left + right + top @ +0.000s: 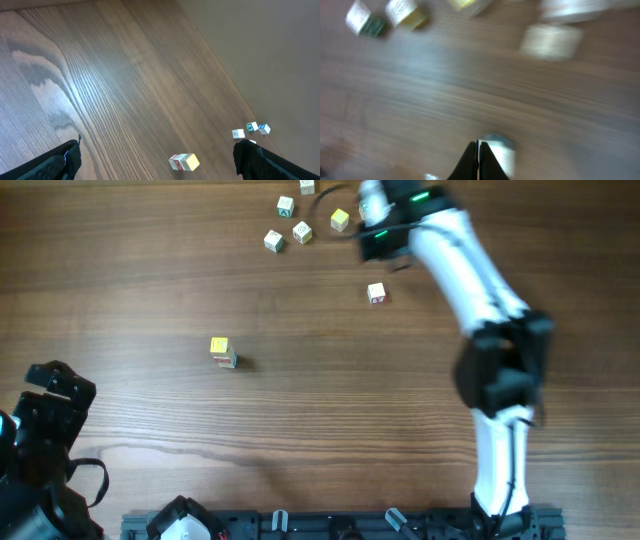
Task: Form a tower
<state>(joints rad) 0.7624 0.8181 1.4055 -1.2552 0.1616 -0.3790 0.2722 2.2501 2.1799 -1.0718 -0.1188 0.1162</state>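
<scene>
Lower left of the overhead view: my left claw [157, 146] stands wide and empty, likely parked clear of the work. Centre left: the tower [222, 352], a yellow-topped cube on another, stands alone on the counter [120, 270], seemingly kept apart for stacking. Upper centre: loose cubes [274, 241] lie scattered. Upper right: my right claw [479, 146], pinched closed, hangs among them.
</scene>
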